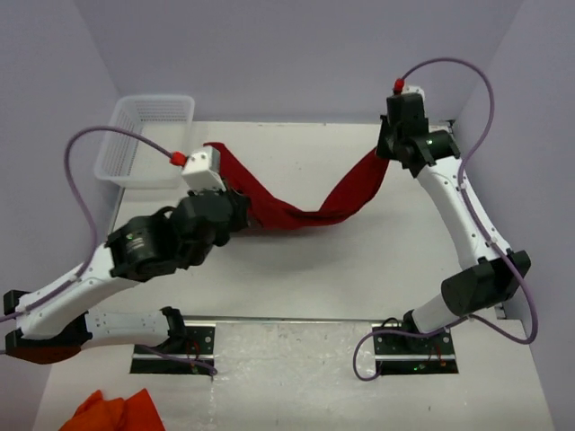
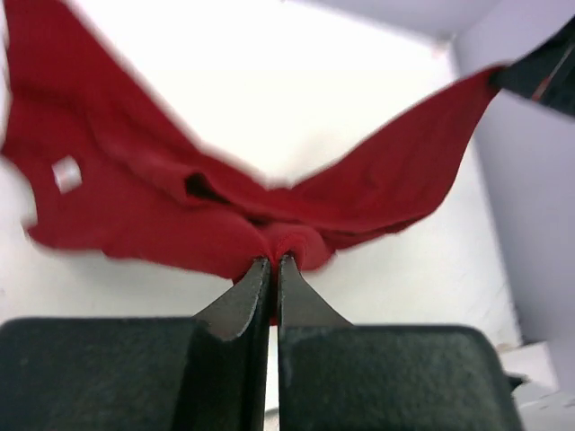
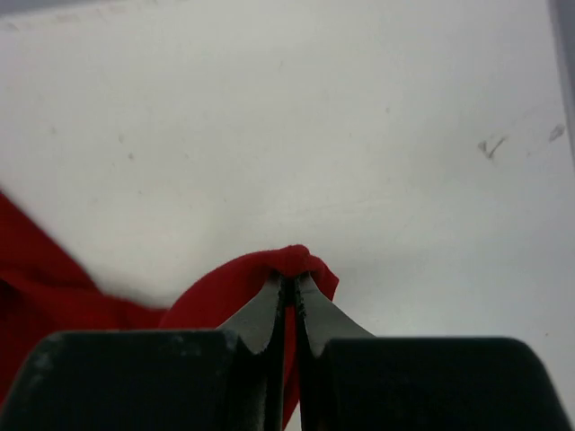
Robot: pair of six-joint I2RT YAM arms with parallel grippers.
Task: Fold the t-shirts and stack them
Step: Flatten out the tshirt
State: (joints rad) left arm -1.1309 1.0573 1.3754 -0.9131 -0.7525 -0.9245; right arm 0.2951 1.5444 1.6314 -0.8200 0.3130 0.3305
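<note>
Left gripper point(image 2: 272, 262) and right gripper point(image 3: 289, 280) each pinch our red t-shirt point(image 1: 283, 215), slung between them (bunched, unfolded); we judge folding barely started, stacking still undone.

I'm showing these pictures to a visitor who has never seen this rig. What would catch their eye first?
The dark red t-shirt stands out first, strung in a sagging band across the table. It is pinched at both ends: the left gripper and the right gripper each have their jaws shut on a bunched fold. After that, the white mesh basket at the far left corner and an orange cloth at the near left edge.
</note>
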